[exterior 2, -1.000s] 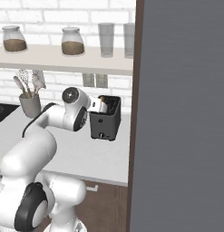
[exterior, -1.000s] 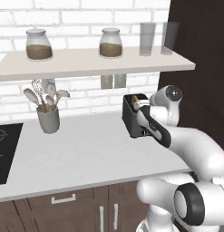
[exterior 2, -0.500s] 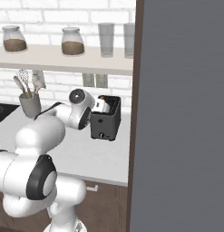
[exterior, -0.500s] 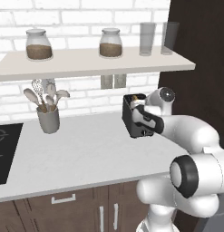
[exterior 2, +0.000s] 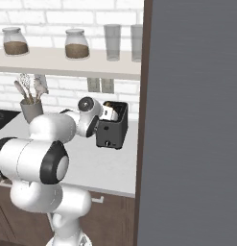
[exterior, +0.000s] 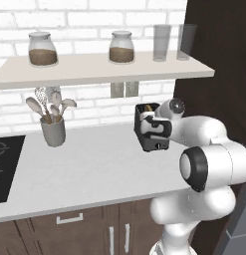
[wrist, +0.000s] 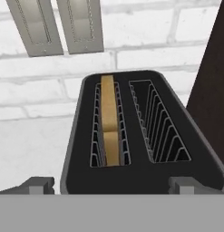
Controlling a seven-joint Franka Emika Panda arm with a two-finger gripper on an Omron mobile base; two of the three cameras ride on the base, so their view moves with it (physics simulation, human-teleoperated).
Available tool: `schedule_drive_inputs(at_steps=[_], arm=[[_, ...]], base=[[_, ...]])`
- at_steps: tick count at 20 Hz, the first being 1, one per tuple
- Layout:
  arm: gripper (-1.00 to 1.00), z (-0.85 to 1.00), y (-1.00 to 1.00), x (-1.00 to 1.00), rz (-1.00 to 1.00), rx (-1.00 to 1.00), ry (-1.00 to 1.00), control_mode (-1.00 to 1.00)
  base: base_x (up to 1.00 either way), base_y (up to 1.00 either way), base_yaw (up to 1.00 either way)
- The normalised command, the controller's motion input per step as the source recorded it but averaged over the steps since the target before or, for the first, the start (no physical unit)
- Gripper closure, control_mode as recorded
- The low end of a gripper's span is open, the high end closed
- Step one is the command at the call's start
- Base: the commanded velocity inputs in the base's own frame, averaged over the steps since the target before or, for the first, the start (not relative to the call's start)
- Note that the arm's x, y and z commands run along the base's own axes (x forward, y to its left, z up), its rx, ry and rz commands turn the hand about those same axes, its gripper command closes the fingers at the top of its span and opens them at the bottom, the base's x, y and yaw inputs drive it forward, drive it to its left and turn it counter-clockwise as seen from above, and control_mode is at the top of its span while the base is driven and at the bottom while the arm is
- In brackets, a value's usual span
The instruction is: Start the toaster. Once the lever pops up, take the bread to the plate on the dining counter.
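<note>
Dark grey toaster (wrist: 140, 136) at the worktop's (exterior: 89, 169) back right corner, our gripper (wrist: 111, 186) poised over it.

We read no brand or lettering anywhere. Our arm bends low, hand angled down at the slots, fingers (wrist: 38, 185) spread wide apart, gripping nothing. Tan bread (wrist: 109, 122) stands in the left slot (right slot bare); two wall plates (wrist: 56, 25) hang above.

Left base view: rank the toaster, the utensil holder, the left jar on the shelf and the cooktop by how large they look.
1. Cooktop, though cut off by the frame edge.
2. Toaster, partly hidden by the arm.
3. Utensil holder and left jar: too alike to rank, and they sit at different distances.
</note>
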Motion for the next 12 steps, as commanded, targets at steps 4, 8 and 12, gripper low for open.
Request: schedule_drive_inputs(at_steps=[4,8,12], arm=[[-1.00,-0.24,0.00,0.31,0.00,0.00,0.00,-1.00],[-1.00,-0.24,-0.01,0.23,0.00,0.00,0.00,-1.00],[-1.00,-0.14,0.00,0.26,0.00,0.00,0.00,-1.00]], base=[[0.00,0.00,0.00],[0.00,0.00,0.00],[0.00,0.00,0.00]])
